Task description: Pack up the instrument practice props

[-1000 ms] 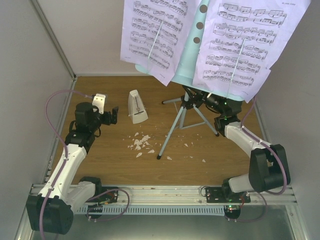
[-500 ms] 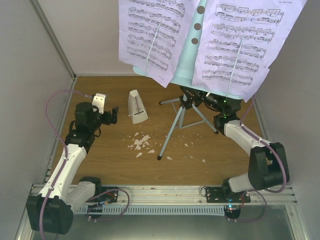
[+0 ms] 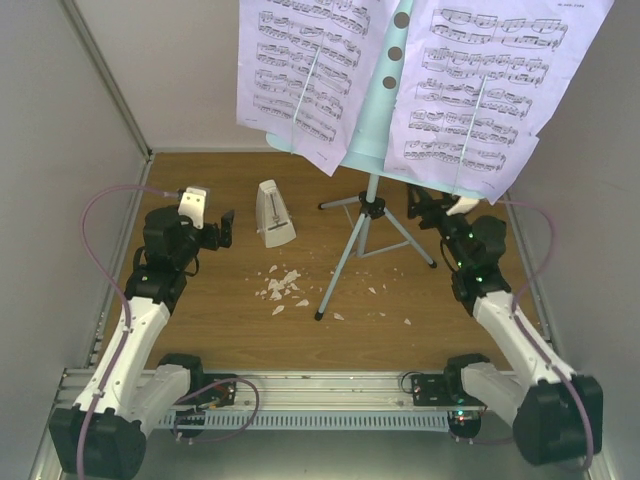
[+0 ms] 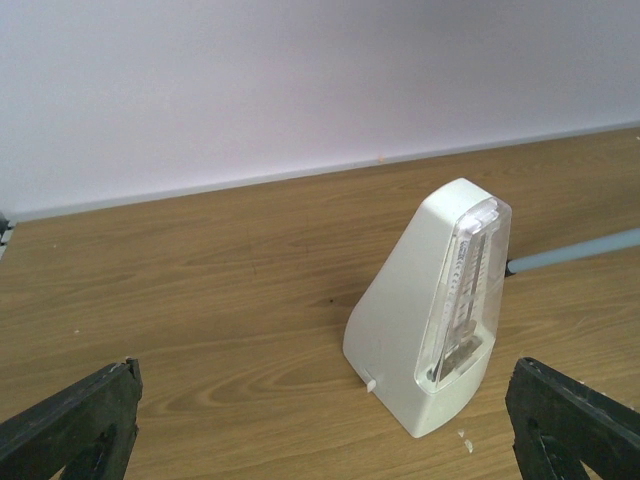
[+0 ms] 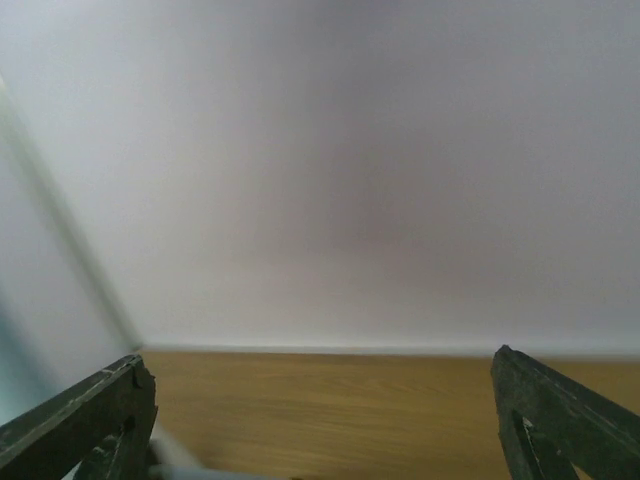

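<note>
The step in hand is judged to be work on the music stand. The left gripper (image 3: 212, 220), well left of the music stand (image 3: 372, 120), is held fully spread and empty. The right gripper (image 3: 440, 207), just right of the stand's hub, is likewise spread wide with nothing in it. The white scraps (image 3: 282, 285) by the stand's front leg are to be left alone. The metronome stands upright left of the stand, clear of its legs, and is framed between the left jaws but not yet reached. A straight, level approach is advised, with the jaws closed low on the wider base, since the tapered sides may slip from a high grip. It is a small white pyramid with a clear front window. Farther back, two sheet-music pages (image 3: 305, 70) are draped over the stand's pale blue perforated desk.
</note>
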{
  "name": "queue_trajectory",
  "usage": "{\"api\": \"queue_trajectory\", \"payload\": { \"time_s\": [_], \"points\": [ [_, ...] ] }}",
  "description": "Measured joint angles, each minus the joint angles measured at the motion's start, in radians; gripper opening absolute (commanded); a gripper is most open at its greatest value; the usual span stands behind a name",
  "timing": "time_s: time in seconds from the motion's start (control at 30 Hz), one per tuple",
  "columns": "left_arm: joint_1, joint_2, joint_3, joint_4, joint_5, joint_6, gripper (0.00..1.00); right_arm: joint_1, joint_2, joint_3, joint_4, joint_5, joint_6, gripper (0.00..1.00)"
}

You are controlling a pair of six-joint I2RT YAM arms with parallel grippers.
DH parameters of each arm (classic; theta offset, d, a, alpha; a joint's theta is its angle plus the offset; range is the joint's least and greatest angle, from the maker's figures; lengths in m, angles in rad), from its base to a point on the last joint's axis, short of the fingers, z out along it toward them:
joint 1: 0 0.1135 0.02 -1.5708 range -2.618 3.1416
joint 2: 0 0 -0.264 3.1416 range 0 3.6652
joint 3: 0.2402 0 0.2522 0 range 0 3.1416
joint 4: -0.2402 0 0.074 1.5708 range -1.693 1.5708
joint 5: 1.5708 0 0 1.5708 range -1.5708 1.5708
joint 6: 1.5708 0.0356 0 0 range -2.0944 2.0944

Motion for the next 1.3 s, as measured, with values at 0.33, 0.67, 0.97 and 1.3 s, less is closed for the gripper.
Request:
{"api": "queue_trajectory", "payload": {
  "time_s": [0.33, 0.67, 0.97, 1.3],
  "points": [
    [0.000, -0.029, 0.001, -0.002, 0.018, -0.026, 0.99, -0.138, -0.320, 0.191, -0.605, 0.547, 0.102, 0.97],
    [0.000, -0.006, 0.207, -0.088, 0.222, -0.134, 0.95, -0.140, -0.413, 0.663, -0.728, 0.548, 0.005, 0.93],
    [0.000, 0.033, 0.409, -0.164, 0.410, -0.167, 0.95, -0.140, -0.383, 0.773, -0.764, 0.224, -0.067, 0.87],
    [0.000, 0.031, 0.544, -0.174, 0.597, -0.269, 0.94, -0.140, -0.148, 0.919, -0.734, -0.434, -0.019, 0.78]
  ]
}}
